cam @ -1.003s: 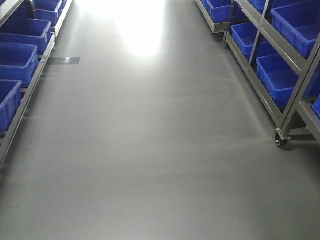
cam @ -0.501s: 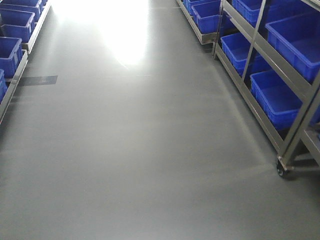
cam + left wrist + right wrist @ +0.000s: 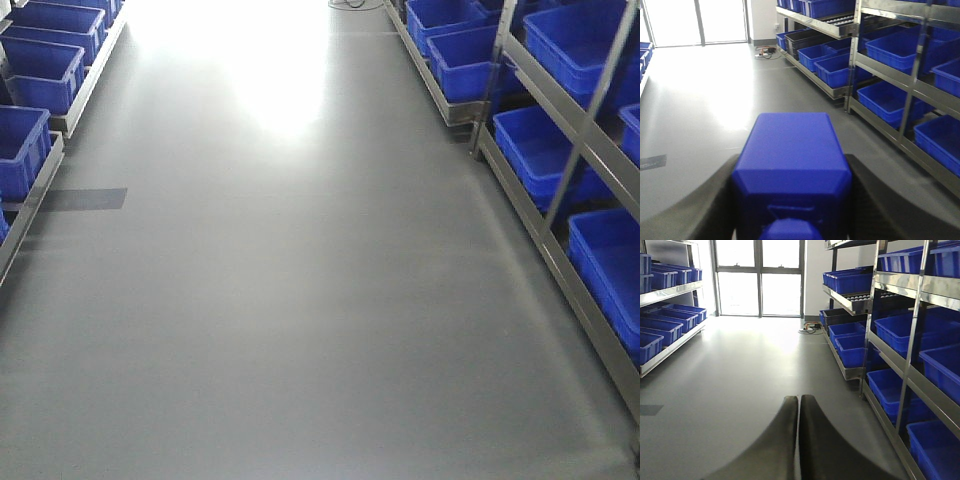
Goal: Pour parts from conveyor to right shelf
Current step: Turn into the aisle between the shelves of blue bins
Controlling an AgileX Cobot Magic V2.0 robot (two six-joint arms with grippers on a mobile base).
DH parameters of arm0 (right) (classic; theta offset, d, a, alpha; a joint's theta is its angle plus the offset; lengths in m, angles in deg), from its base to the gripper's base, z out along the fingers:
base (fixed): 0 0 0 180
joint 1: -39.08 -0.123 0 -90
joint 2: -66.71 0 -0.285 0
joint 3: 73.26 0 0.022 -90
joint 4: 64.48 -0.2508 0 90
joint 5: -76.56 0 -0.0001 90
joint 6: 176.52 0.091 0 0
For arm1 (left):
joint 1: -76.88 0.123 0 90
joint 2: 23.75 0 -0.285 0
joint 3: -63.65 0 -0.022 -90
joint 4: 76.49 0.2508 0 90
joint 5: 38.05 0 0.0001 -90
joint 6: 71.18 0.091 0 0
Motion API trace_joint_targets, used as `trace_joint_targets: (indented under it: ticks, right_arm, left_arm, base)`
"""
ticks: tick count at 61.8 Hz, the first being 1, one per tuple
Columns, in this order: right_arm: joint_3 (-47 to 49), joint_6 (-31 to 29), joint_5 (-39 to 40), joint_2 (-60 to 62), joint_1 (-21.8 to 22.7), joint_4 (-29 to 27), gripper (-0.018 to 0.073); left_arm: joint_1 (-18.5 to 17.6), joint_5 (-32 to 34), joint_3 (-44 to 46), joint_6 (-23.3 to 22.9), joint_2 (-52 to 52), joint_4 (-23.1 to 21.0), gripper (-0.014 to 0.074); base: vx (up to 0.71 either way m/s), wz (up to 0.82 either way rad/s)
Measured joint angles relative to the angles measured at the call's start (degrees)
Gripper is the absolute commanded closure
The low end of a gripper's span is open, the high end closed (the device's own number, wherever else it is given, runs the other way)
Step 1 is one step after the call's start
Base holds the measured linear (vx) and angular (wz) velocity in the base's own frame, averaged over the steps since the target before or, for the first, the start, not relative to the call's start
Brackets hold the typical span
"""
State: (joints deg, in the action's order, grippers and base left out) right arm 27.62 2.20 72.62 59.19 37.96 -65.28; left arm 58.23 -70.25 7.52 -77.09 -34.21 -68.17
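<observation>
My left gripper (image 3: pixel 792 161) is shut on a part, a solid blue block (image 3: pixel 790 150) with a small knob facing the camera; its dark fingers (image 3: pixel 715 200) press both sides. My right gripper (image 3: pixel 798 400) is shut and empty, its fingertips touching. Both are held above the grey floor of an aisle. The right shelf (image 3: pixel 548 238), a steel rack with roller rails and large blue bins (image 3: pixel 610 262), runs along the right side, and also shows in the left wrist view (image 3: pixel 910 95) and the right wrist view (image 3: pixel 910 347). The conveyor is out of view.
A second rack with blue bins (image 3: pixel 40 75) lines the left side of the aisle. A dark patch (image 3: pixel 85 198) marks the floor at left. Glass doors (image 3: pixel 760 277) close the far end, with a cable (image 3: pixel 810 330) on the floor near them.
The front view has advanced along the aisle: the floor patch and the racks slid toward me, and the right rack's castor wheel passed out of frame.
</observation>
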Motion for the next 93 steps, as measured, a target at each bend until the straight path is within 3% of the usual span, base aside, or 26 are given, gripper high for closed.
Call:
trace_joint_targets:
  ticks: [93]
  right_arm:
    - [0.0, 0.0, 0.0, 0.0, 0.0, 0.0, 0.0568]
  left_arm:
    - [0.0, -0.05, 0.0, 0.0, 0.0, 0.0, 0.0603]
  base:
    - [0.68, 0.1]
